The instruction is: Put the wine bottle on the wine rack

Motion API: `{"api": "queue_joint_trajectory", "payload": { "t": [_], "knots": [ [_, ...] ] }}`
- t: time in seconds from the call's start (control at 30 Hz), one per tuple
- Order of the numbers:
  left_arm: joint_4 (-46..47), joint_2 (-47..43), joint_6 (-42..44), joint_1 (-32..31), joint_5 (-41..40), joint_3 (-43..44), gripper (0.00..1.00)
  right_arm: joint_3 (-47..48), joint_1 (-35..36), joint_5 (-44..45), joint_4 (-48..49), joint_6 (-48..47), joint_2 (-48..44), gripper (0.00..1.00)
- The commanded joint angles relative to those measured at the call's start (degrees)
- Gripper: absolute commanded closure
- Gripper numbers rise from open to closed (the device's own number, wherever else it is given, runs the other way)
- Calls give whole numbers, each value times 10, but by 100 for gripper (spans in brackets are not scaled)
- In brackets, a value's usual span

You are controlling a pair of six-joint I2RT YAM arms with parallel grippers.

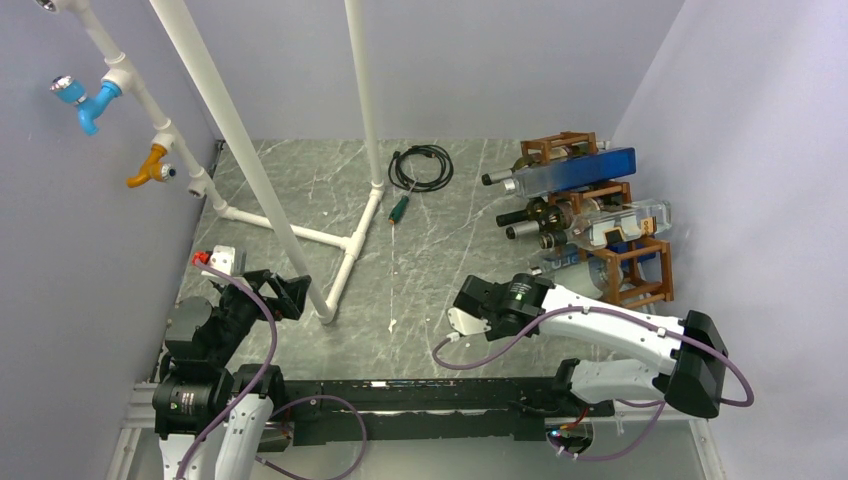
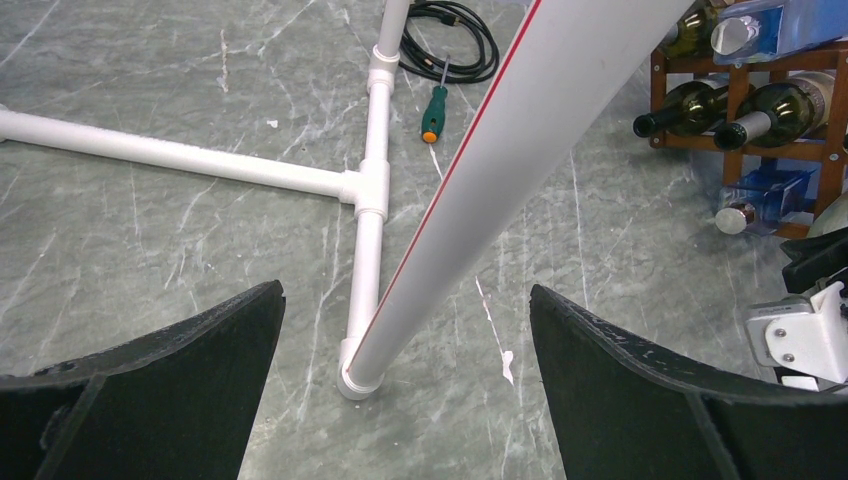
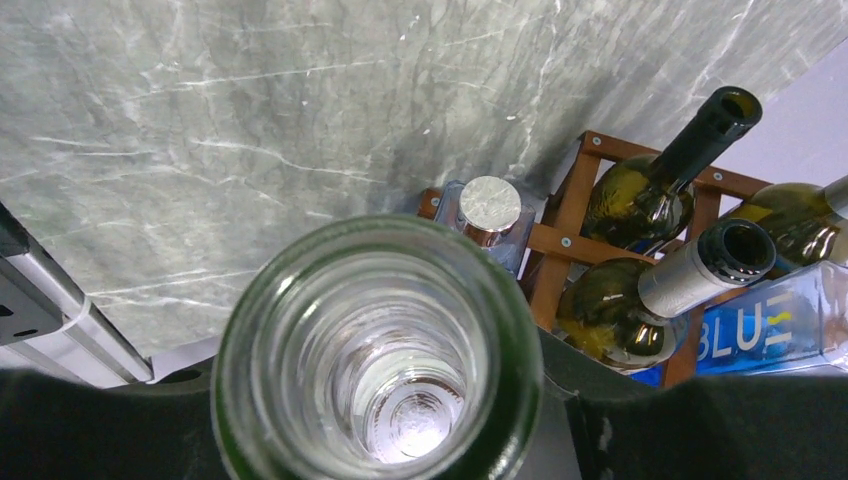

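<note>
Table [image 1: 440,270] of grey marble bore a white pipe frame [image 1: 300,235]. Wine rack [image 3: 572,243] at far right carried several bottles. Wine bottle [image 3: 380,360], green glass, sat pinched in right gripper [image 3: 390,430], partly inside a cell of the rack. Left gripper [image 2: 405,295] stood spread.

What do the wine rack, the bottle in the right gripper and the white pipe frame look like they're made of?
Rack: probably wood with a reddish-brown stain; screw heads show at the joints.
Held bottle: glossy green glass, see-through down to its base.
Pipe frame: likely plastic such as PVC; the tubes are smooth and white, joined by tee and elbow fittings.
</note>
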Motion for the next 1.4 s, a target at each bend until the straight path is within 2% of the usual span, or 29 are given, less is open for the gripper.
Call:
{"api": "queue_joint_trajectory", "payload": {
  "t": [0.0,0.27,0.37,0.47,0.73,0.87,0.97,1.07,1.27,1.37],
  "knots": [
    [19,-6,-1,-2,3,9,1,-15,-11,107,-45,-4,-35,100],
    [19,-6,-1,-4,2,8,1,-43,-13,148,-2,-39,-41,100],
    [18,-7,-1,-4,1,9,1,-45,-13,113,9,-84,-84,100],
    [19,-7,-1,-4,2,9,1,-91,-13,107,56,-151,-151,100],
    [18,-7,-1,-6,0,9,1,-146,-56,94,75,-158,-204,100],
    [19,-7,-2,-6,1,8,1,-172,-72,79,119,-190,-241,100],
    [17,-6,-2,-6,-1,9,1,-184,-75,102,153,-211,-261,100],
    [17,-6,-2,-6,-2,9,1,-191,-105,83,180,-238,-293,100],
    [16,-6,-3,-6,-2,9,1,-221,-114,113,214,-192,-285,92],
    [18,-5,-3,-6,-2,9,1,-244,-114,109,232,-186,-311,85]
  ]
}}
